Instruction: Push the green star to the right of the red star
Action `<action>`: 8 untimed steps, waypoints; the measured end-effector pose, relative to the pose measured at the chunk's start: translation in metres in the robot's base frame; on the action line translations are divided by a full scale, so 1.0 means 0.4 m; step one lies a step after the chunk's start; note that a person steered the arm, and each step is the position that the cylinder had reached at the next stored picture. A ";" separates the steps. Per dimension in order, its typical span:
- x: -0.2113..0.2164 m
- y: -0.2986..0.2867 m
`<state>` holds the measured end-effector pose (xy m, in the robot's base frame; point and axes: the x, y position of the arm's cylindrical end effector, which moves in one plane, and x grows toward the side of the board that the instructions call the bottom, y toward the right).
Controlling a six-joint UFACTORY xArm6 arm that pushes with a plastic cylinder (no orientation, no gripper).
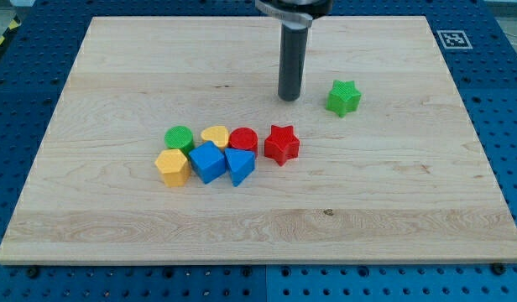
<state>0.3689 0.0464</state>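
Looking from the view's bottom up, there's a cluster on the wooden surface [91, 210]: yellow hexagon [172, 166], blue block [208, 162], blue triangle-ish block [239, 164], then green cylinder [179, 137], yellow heart [215, 135], red cylinder [243, 139], and the red star [281, 143] at the cluster's right edge. Further up, the green star [343, 97] sits up and right of the red one, well apart. My tip [289, 97], the end effector, is just a bare rod holding nothing, planted left of the green star. Probably needs to get above it to shove it downward.
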 end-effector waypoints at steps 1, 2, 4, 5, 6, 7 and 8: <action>-0.029 0.071; -0.021 0.166; 0.128 0.278; 0.175 0.293; 0.165 0.293; 0.063 0.291; -0.017 0.282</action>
<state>0.3623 0.1591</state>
